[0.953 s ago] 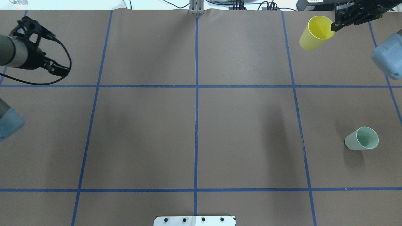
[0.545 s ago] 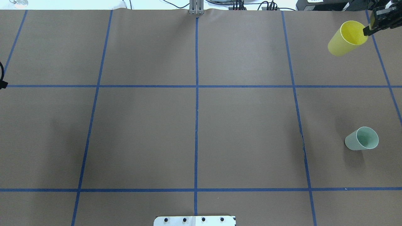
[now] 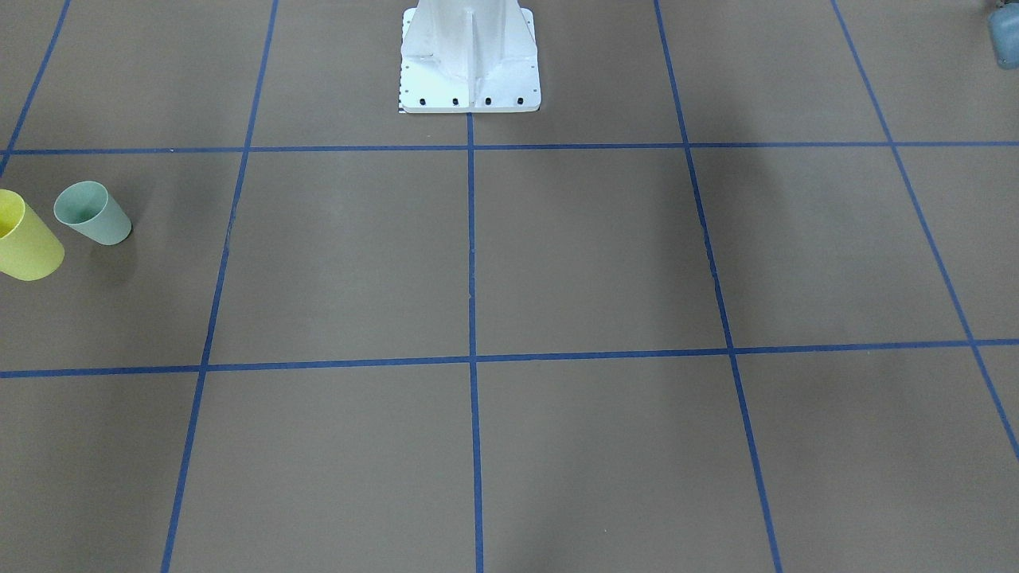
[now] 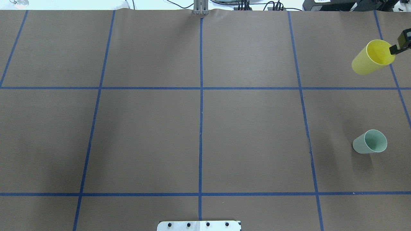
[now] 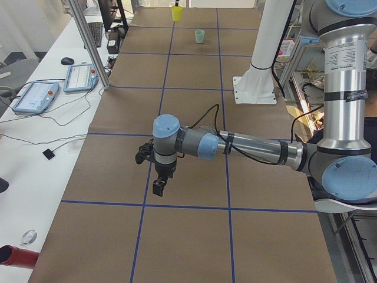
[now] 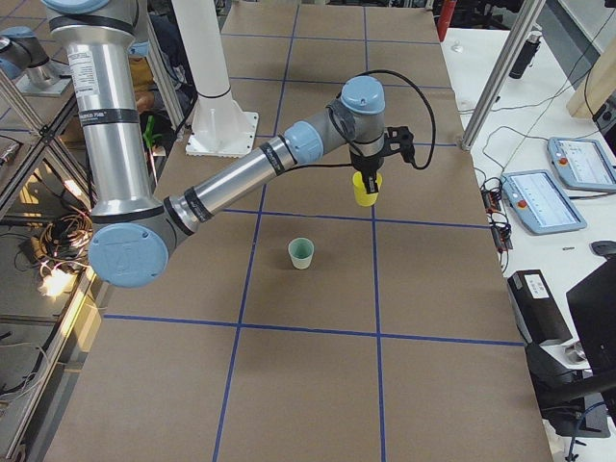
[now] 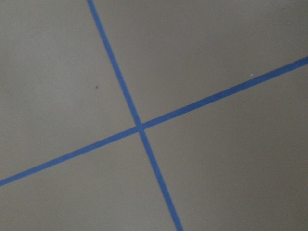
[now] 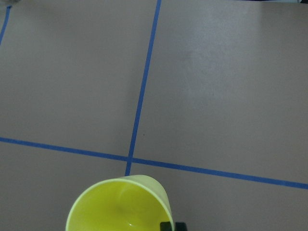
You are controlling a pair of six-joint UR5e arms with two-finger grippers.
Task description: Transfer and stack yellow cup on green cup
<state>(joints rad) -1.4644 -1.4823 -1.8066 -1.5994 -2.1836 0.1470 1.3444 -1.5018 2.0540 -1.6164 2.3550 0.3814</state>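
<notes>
The yellow cup hangs above the far right of the table, mouth up, with my right gripper shut on its rim. Two fingertips show at the rim of the yellow cup in the right wrist view. The green cup stands upright on the table, nearer the robot than the yellow cup and apart from it. My left gripper hovers over a tape crossing at the table's left end. It is empty and shows only in the exterior left view, so I cannot tell whether it is open or shut.
Blue tape lines divide the brown table into squares. The robot's white base plate sits at the near edge. A metal post and tablets stand on the bench along the far side.
The right gripper has carried the yellow cup to the right and towards the robot's side. The left arm has moved out of the overhead view. The green cup has not moved.
</notes>
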